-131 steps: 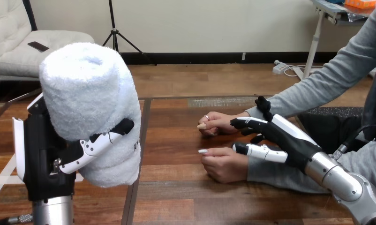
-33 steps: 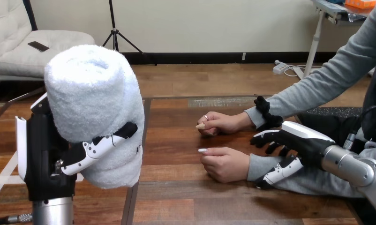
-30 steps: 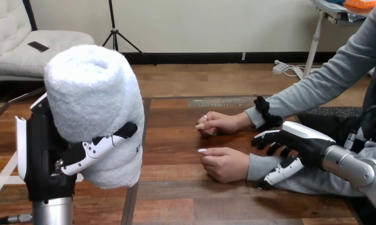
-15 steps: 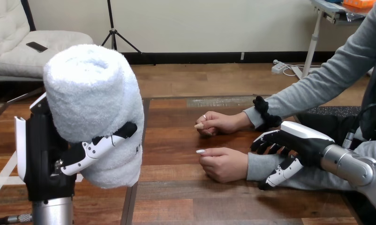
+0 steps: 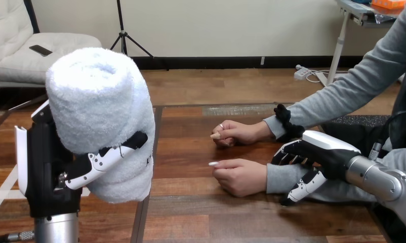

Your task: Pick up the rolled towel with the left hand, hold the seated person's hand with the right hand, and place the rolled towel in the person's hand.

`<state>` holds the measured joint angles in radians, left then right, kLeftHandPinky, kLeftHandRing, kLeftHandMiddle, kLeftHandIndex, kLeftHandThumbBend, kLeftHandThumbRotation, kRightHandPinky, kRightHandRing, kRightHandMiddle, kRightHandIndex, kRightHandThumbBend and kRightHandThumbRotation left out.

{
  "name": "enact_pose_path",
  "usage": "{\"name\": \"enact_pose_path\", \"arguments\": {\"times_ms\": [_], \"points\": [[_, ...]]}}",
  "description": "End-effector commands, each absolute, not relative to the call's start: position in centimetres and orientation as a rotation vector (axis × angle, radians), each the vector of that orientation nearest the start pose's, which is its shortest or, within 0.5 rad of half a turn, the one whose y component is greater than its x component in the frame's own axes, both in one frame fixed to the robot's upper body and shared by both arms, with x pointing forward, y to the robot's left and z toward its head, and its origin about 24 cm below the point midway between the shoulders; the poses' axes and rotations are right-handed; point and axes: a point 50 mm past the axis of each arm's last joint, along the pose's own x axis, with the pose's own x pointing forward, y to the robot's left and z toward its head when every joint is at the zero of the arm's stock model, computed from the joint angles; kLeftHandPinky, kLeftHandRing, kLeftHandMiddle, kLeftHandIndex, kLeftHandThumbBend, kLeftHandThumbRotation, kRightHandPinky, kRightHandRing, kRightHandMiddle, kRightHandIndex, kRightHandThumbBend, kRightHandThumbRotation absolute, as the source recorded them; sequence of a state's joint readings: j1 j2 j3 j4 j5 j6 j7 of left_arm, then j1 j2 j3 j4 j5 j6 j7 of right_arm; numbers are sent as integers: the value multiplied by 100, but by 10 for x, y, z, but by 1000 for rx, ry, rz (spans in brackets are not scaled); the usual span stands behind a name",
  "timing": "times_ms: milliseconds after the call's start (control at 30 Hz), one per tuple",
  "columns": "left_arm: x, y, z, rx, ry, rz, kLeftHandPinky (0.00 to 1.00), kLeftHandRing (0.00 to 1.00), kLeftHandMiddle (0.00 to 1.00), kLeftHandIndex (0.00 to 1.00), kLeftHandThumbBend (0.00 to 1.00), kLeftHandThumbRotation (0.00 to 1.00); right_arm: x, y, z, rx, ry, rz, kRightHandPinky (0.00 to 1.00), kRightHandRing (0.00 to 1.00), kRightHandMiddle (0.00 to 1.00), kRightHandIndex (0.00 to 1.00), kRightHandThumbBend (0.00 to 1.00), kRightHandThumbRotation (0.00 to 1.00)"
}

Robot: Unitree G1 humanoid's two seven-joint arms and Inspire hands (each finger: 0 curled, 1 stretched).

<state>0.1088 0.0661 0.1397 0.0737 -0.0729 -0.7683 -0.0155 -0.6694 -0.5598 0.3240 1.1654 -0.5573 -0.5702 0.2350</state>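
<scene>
— White rolled towel (image 5: 97, 116): location?
— Upright in the left hand (image 5: 49, 172), whose fingers are clamped round its lower half. It stands well to the left of the person's nearer hand (image 5: 241, 176), held up above the table (image 5: 191, 217). No shift in the last few seconds.
— What has changed?
— The right hand (image 5: 317, 152). Seconds ago it stood higher, between the nearer hand and the person's farther hand (image 5: 239, 132). It has since dropped to the grey-sleeved wrist just right of the nearer hand and sits over it, touching the sleeve. The nearer hand itself has slid slightly leftward in the last half second.
— Is the wrist gripped?
— Cannot tell. Contact is evident, closure is not.
— Condition of the nearer hand?
— Knuckles up, loosely curled, resting on the table. Not open to receive.
— Finding?
— Judged: pickup complete, hold in progress, placement outstanding. The hold needs confirming and the palm turning up before the towel crosses over.
</scene>
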Motion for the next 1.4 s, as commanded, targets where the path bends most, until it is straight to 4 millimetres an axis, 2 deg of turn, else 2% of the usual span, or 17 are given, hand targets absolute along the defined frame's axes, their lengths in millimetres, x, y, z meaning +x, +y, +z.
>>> {"name": "enact_pose_path", "arguments": {"times_ms": [0, 267, 967, 1367], "points": [[216, 198, 89, 53, -692, 156, 29, 33, 40, 43, 62, 0, 345, -225, 44, -1184, 135, 615, 58, 65, 70, 70, 100, 27], [216, 199, 88, 49, -689, 157, 29, 34, 40, 43, 62, 0, 342, -219, 39, -1182, 126, 644, 57, 65, 69, 70, 100, 30], [216, 200, 87, 51, -692, 155, 29, 34, 40, 44, 62, 0, 339, -205, 26, -1232, 96, 648, 57, 65, 69, 70, 100, 31], [216, 200, 87, 43, -691, 156, 30, 34, 41, 44, 62, 0, 337, -198, 23, -1256, 62, 645, 53, 63, 67, 68, 100, 39]]}}
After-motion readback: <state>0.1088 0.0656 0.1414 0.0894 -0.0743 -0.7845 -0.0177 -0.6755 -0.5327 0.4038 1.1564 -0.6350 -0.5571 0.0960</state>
